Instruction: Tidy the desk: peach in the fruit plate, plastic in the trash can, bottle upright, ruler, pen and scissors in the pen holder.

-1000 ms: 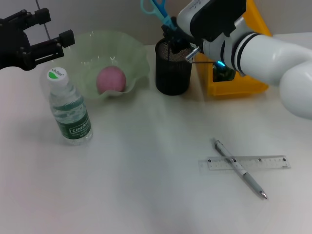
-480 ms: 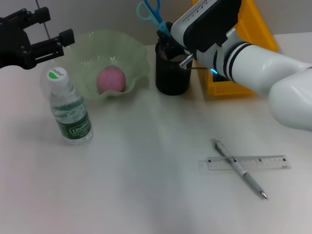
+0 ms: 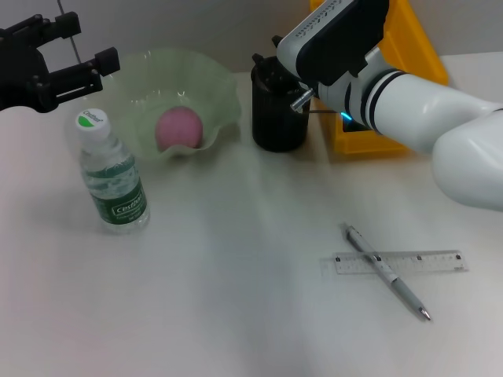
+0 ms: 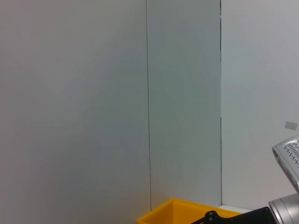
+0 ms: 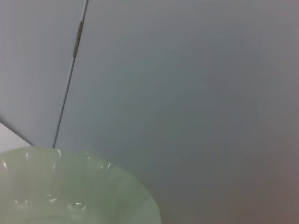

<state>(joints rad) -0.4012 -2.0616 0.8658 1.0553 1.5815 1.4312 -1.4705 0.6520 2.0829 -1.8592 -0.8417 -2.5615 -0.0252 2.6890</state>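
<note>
My right gripper [image 3: 267, 53] hangs right over the black mesh pen holder [image 3: 279, 118] at the back, jaws apart and empty. The scissors are out of sight; I cannot tell whether they lie inside the holder. A silver pen [image 3: 385, 271] lies across a clear ruler [image 3: 424, 261] on the table at the front right. The pink peach [image 3: 179, 129] sits in the green fruit plate [image 3: 224, 86], whose rim also shows in the right wrist view [image 5: 70, 186]. The water bottle [image 3: 114, 184] stands upright in front of the plate. My left gripper [image 3: 78, 47] is open and idle at the back left.
The yellow trash can [image 3: 397, 86] stands behind my right arm, just right of the pen holder; its edge also shows in the left wrist view [image 4: 182, 212]. Plastic is in sight: the water bottle and the ruler. The white table [image 3: 236, 298] runs to the front.
The blue-handled scissors, held above the pen holder a moment ago, have dropped out of sight. The right gripper stays over the holder. The left arm has not moved.
</note>
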